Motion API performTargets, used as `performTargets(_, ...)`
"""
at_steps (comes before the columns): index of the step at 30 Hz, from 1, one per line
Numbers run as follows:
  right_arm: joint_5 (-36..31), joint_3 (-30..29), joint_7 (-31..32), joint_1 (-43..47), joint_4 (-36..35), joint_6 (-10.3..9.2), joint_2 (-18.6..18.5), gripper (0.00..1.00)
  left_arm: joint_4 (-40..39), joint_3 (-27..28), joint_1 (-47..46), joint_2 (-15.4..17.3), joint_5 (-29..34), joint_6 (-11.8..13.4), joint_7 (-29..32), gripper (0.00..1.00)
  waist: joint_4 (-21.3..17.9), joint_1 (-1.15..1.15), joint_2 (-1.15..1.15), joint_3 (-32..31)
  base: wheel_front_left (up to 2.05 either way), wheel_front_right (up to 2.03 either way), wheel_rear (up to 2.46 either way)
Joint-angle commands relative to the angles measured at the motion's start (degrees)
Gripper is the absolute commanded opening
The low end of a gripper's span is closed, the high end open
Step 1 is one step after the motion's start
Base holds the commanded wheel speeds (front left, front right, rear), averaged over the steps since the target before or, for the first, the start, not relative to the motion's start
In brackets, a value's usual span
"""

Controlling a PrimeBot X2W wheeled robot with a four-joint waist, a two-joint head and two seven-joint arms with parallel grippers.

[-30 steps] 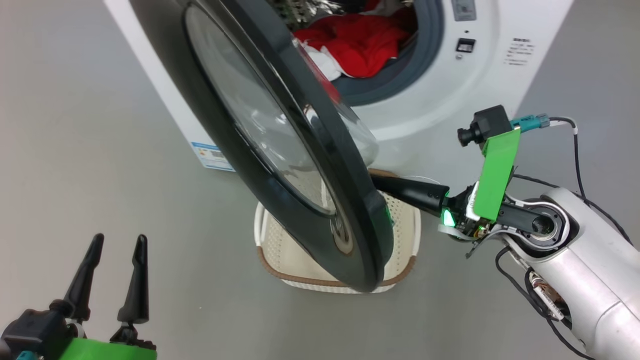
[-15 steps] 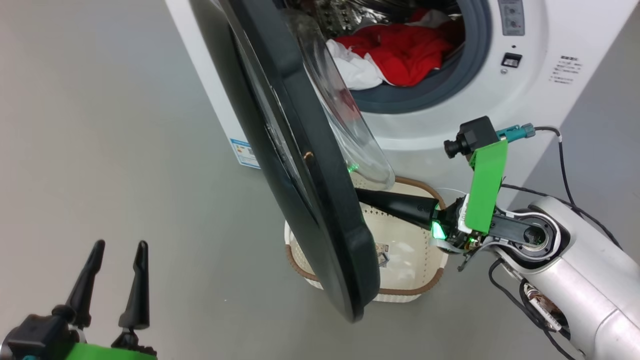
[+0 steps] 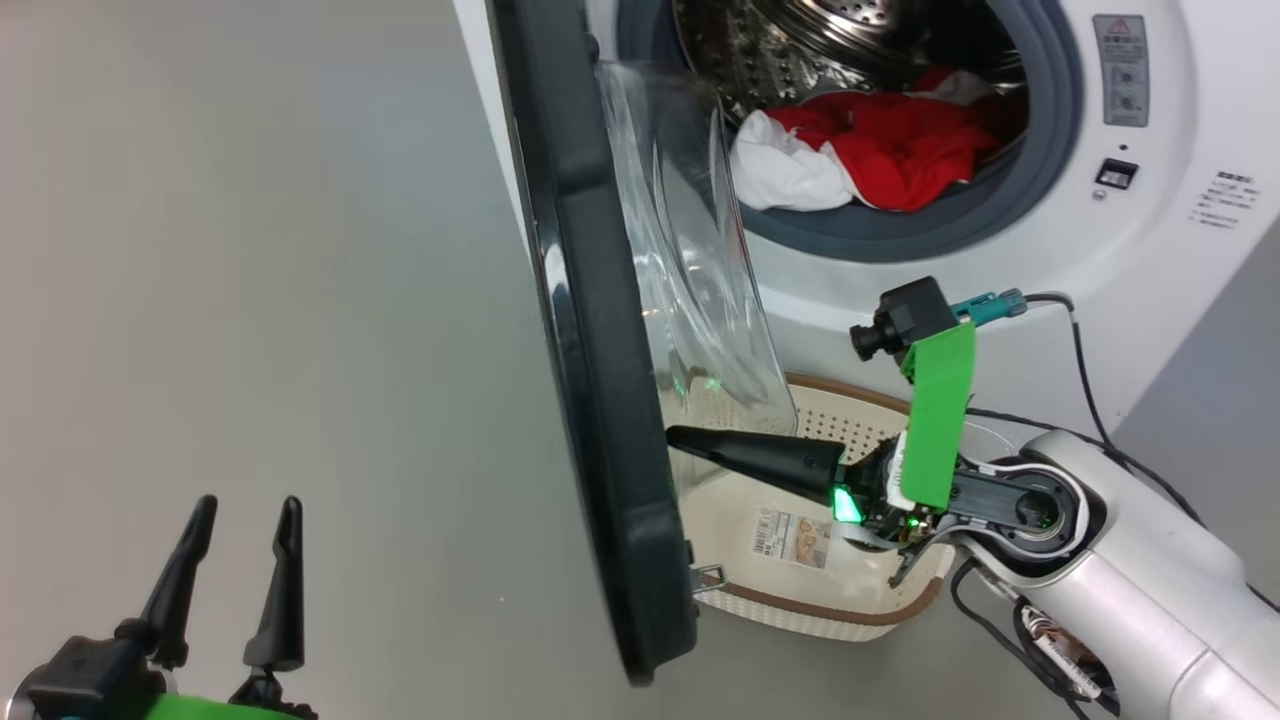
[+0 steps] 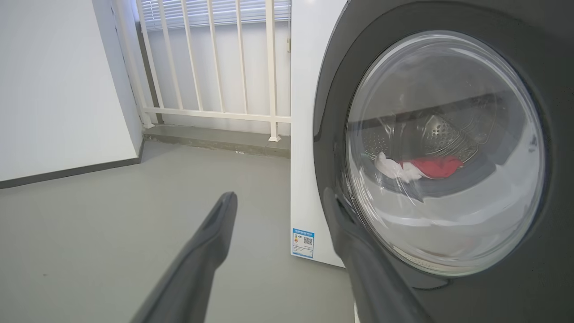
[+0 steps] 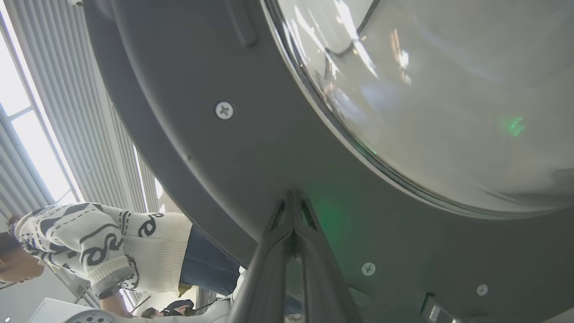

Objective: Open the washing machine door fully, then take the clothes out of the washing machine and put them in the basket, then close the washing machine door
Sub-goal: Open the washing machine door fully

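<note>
Well left of the washing machine door point(image 3: 590, 400), my left gripper point(image 3: 247, 505) idles w/ jaws spread wide, holding nothing. Its wrist cam looks at the door's outer face & glass bowl window point(image 4: 444, 152). The door stands swung out from the washing machine point(image 3: 1150, 250), nearly edge-on to my head cam. Just right of the door, my right gripper point(image 3: 675, 433) is clenched tight on nothing, tips pressed to the door's dark inner rim below the glass. Below & right of the door sits the basket point(image 3: 850, 612), its near-left corner tucked under the door's lower edge. Further right of the door, the clothes point(image 3: 890, 150) (red + one white) lie in the drum point(image 3: 800, 50), none out yet.

Step in hand, as I judge it: pushing the door fully open. To do it well:
- Keep tips on the rigid rim, not the glass.
- Push along the door's arc so they don't slide off.
- Ease up as the hinge nears its stop.
- Watch the latch hook point(image 3: 706, 576) passing close to the basket rim.

Vs a sec ago, the door has swung further, from slanting across the opening to almost edge-on. More basket floor & its paper label are uncovered, & more of the clothes shows. The head cam has shifted too, so part of that is viewpoint. Both sets of jaws are unchanged.
</note>
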Motion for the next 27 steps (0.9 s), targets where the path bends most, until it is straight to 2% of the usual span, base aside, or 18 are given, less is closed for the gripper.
performTargets(1,0.4,0.6,-0.3,0.8,-1.6,0.10,1.7,0.00,-1.0,2.1,-0.4,1.0,0.6,-0.2,-0.5,1.00,1.3,0.00,0.00,-0.5,0.00,0.00,0.00)
performTargets(6,0.2,0.8,0.0,0.4,-0.4,0.10,2.9,0.00,-0.8,2.0,-0.4,0.9,0.7,-0.2,-0.5,1.00,3.1,0.00,0.00,-1.0,0.00,0.00,0.00)
performTargets(15,-0.9,1.1,1.4,-1.4,2.2,0.10,5.3,0.00,-1.6,3.8,0.3,0.1,0.8,-0.2,-0.5,1.00,3.6,0.00,0.00,-0.4,0.00,0.00,0.00)
performTargets(27,-2.0,-0.9,1.9,-0.4,2.8,0.10,5.9,0.00,-1.5,3.5,0.6,-0.1,1.2,-0.2,-0.5,1.00,3.3,0.00,0.00,-0.9,0.00,0.00,0.00)
